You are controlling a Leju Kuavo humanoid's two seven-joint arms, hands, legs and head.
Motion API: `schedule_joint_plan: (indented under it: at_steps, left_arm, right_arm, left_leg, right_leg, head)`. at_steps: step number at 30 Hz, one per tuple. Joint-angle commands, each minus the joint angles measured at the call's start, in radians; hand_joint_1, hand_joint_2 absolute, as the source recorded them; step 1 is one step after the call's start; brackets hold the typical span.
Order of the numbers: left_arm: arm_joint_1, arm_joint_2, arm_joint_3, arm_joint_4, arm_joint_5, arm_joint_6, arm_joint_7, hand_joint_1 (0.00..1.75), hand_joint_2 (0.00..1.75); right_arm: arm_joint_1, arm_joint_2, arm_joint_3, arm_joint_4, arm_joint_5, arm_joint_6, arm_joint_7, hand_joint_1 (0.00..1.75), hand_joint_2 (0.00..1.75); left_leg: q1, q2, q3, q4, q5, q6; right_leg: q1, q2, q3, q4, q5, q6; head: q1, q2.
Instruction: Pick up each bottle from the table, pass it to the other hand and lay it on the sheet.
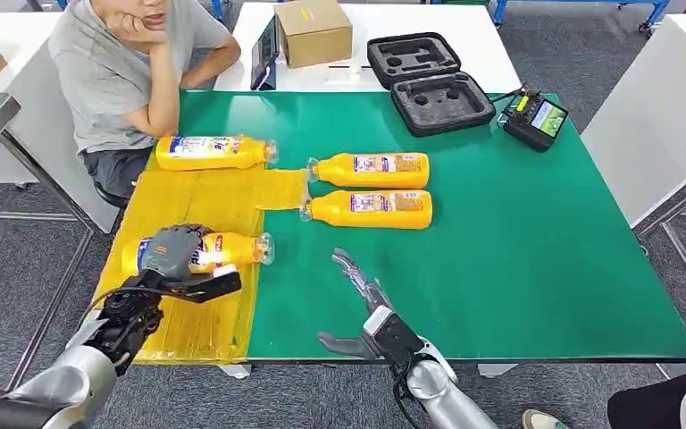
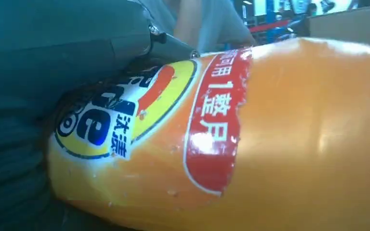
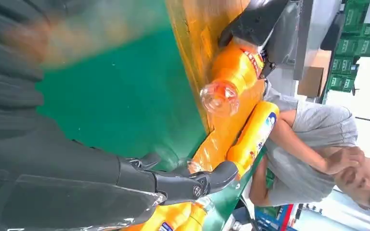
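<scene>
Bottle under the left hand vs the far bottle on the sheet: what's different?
The near bottle is gripped by the left hand; the far bottle lies free. The near bottle sits at the robot's end of the yellow sheet, the far bottle at the person's end. Both are orange, lying down, caps pointing right.

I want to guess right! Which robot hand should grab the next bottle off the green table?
Right. The right hand is open near the two bottles on the green mat, while the left hand holds a bottle over the yellow sheet.
</scene>
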Motion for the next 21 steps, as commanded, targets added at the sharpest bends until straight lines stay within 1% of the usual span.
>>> schedule_joint_plan:
  at_steps: [1, 2, 3, 4, 5, 6, 7, 8, 9, 13, 17, 21]
  left_arm:
    - [0.016, 0.014, -0.066, 0.042, 0.025, -0.085, -0.061, 1.03, 1.75]
    - [0.015, 0.017, -0.069, 0.041, 0.026, -0.093, -0.061, 0.98, 1.75]
    - [0.015, 0.020, -0.075, 0.035, 0.032, -0.106, -0.062, 0.87, 1.75]
    - [0.015, 0.021, -0.077, 0.034, 0.033, -0.110, -0.062, 0.70, 1.75]
    - [0.013, 0.023, -0.082, 0.032, 0.033, -0.120, -0.063, 0.40, 1.75]
    - [0.014, 0.025, -0.086, 0.029, 0.035, -0.125, -0.065, 0.19, 1.75]
    - [0.014, 0.026, -0.087, 0.027, 0.037, -0.127, -0.066, 0.16, 1.75]
    - [0.014, 0.026, -0.087, 0.027, 0.037, -0.127, -0.066, 0.07, 1.75]
    - [0.011, 0.029, -0.096, 0.022, 0.037, -0.136, -0.071, 0.00, 1.75]
    - [0.015, 0.031, -0.112, 0.004, 0.049, -0.146, -0.086, 0.00, 1.75]
    - [0.024, 0.030, -0.133, -0.003, 0.043, -0.139, -0.052, 0.00, 1.75]
    - [0.029, 0.031, -0.142, -0.004, 0.040, -0.140, -0.044, 0.00, 1.75]
  right_arm:
    - [-0.039, -0.008, 0.015, 0.061, -0.004, -0.004, 0.000, 0.00, 1.75]
    - [-0.040, -0.008, 0.013, 0.062, -0.004, -0.005, 0.000, 0.00, 1.75]
    - [-0.041, -0.009, 0.013, 0.062, -0.005, -0.005, 0.000, 0.00, 1.75]
    - [-0.042, -0.009, 0.013, 0.062, -0.005, -0.004, 0.000, 0.00, 1.75]
    - [-0.045, -0.009, 0.013, 0.065, -0.005, -0.004, 0.000, 0.00, 1.75]
    - [-0.046, -0.009, 0.013, 0.065, -0.005, -0.004, 0.000, 0.00, 1.75]
    - [-0.046, -0.009, 0.014, 0.066, -0.005, -0.004, 0.000, 0.00, 1.75]
    - [-0.046, -0.009, 0.014, 0.066, -0.005, -0.004, 0.000, 0.00, 1.75]
    - [-0.048, -0.009, 0.014, 0.067, -0.005, -0.005, 0.000, 0.00, 1.75]
    - [-0.043, -0.010, 0.012, 0.067, -0.003, -0.010, 0.000, 0.00, 1.75]
    - [-0.043, -0.009, 0.014, 0.071, 0.002, -0.003, 0.000, 0.00, 1.75]
    - [-0.048, -0.008, 0.015, 0.075, 0.004, -0.002, 0.000, 0.00, 1.75]
  left_leg:
    - [0.000, 0.001, 0.003, -0.001, -0.001, -0.001]
    - [0.000, 0.001, 0.004, -0.001, -0.001, -0.001]
    - [0.000, 0.001, 0.003, -0.001, -0.001, -0.001]
    - [0.000, 0.001, 0.003, -0.001, -0.001, -0.001]
    - [0.000, 0.001, 0.003, -0.001, -0.001, -0.001]
    - [0.000, 0.001, 0.004, -0.001, -0.001, -0.001]
    - [0.000, 0.001, 0.004, -0.001, -0.001, -0.001]
    - [0.000, 0.002, 0.005, -0.001, -0.001, -0.001]
    - [0.000, 0.001, 0.004, -0.001, 0.000, -0.001]
    - [0.000, 0.000, 0.004, -0.001, 0.000, -0.001]
    - [0.000, 0.001, 0.006, -0.002, -0.001, -0.001]
    - [0.000, 0.001, 0.005, -0.001, -0.001, -0.001]
  right_leg:
    - [0.000, 0.002, 0.002, -0.001, 0.000, -0.001]
    - [0.000, 0.002, 0.003, -0.001, 0.000, -0.001]
    - [0.000, 0.001, 0.002, -0.001, 0.000, -0.001]
    - [0.000, 0.002, 0.003, -0.001, 0.000, -0.001]
    - [0.000, 0.001, 0.003, -0.001, 0.000, -0.001]
    - [0.000, 0.002, 0.004, -0.001, 0.000, -0.001]
    - [0.000, 0.001, 0.004, -0.001, 0.000, -0.001]
    - [0.000, 0.003, 0.005, -0.001, 0.000, -0.002]
    - [0.000, 0.001, 0.004, -0.001, 0.000, -0.001]
    - [0.000, 0.001, 0.004, -0.001, 0.000, -0.001]
    - [0.000, 0.002, 0.006, -0.002, 0.000, -0.002]
    - [0.000, 0.001, 0.005, -0.001, 0.000, -0.001]
  head:
    - [0.000, 0.000]
    - [0.000, 0.000]
    - [0.000, 0.000]
    - [0.000, 0.000]
    - [0.000, 0.000]
    - [0.000, 0.000]
    - [0.000, 0.000]
    - [0.000, 0.000]
    - [0.000, 0.000]
    - [0.001, 0.000]
    - [0.000, 0.000]
    - [0.000, 0.000]
